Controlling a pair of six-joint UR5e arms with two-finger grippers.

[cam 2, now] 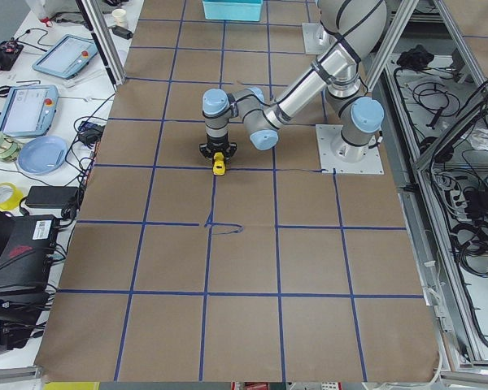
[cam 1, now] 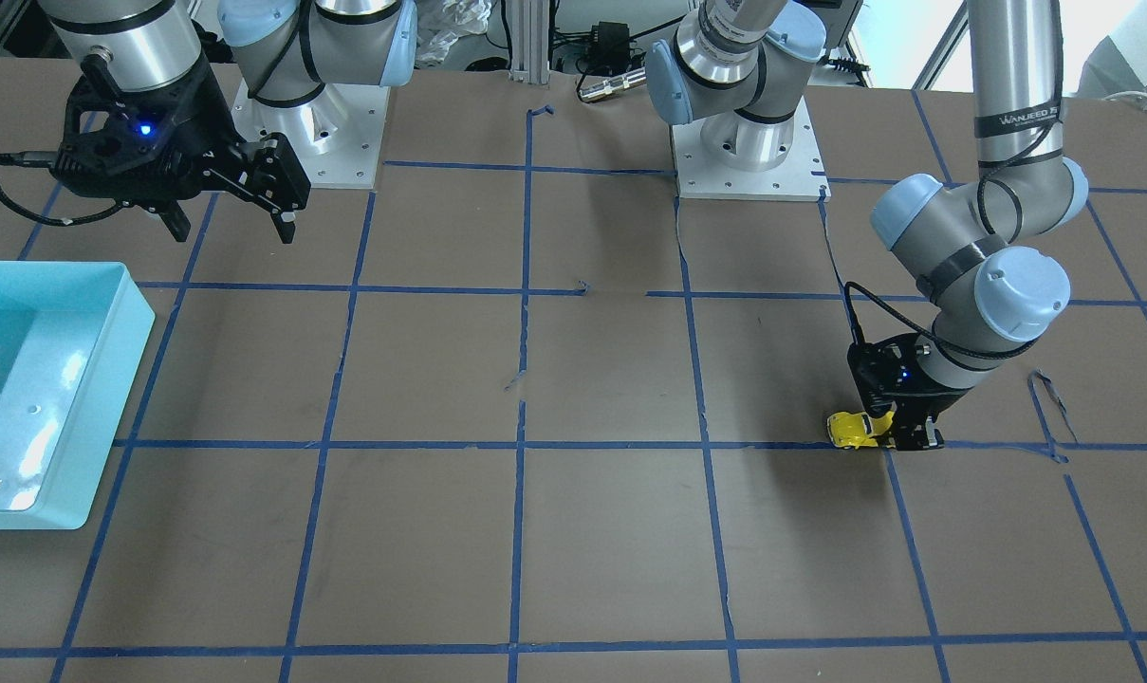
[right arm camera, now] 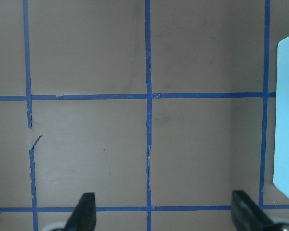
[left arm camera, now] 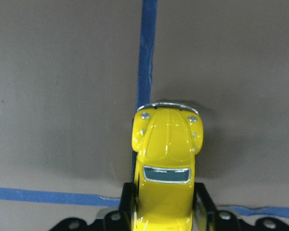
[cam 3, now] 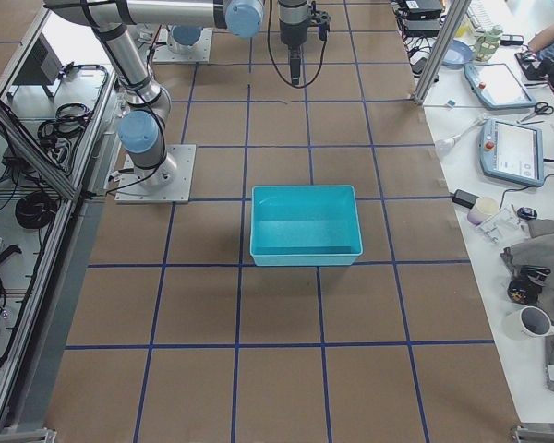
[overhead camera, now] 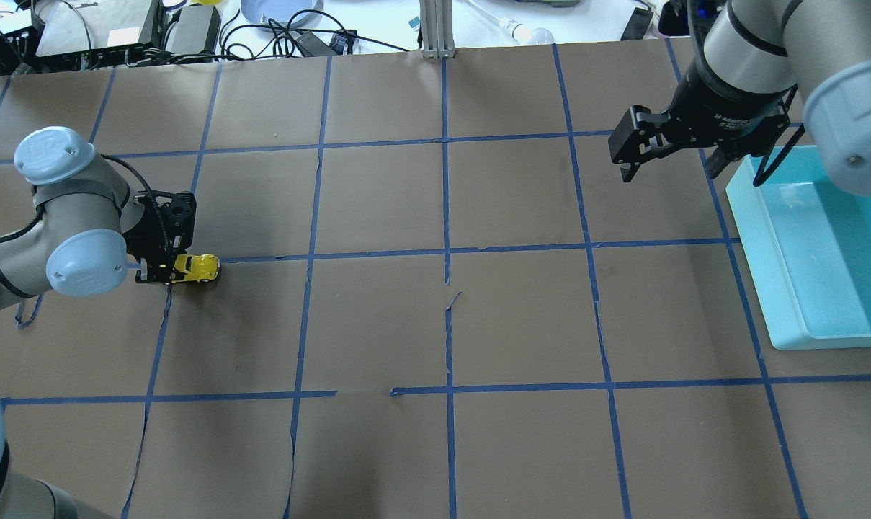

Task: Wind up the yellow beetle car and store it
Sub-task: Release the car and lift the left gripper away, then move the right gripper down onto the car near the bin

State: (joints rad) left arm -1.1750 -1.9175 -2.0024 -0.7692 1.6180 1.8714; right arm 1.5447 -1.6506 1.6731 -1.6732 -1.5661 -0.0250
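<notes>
The yellow beetle car [left arm camera: 166, 159] sits on the brown table, its nose pointing away from my left wrist camera along a blue tape line. My left gripper [left arm camera: 164, 204] is low at the table and shut on the car's rear half, a finger [left arm camera: 204, 202] on each side. The car also shows in the overhead view [overhead camera: 197, 267], the front-facing view [cam 1: 853, 429] and the exterior left view [cam 2: 219, 165]. My right gripper [overhead camera: 669, 167] is open and empty, held high above the table beside the turquoise bin [overhead camera: 766, 238].
The turquoise bin [cam 1: 108, 379] stands well in from the table's edges on my right side and looks empty [cam 3: 305, 226]. Blue tape lines [overhead camera: 446, 252] grid the brown paper. Cables and devices lie beyond the far table edge [overhead camera: 190, 29].
</notes>
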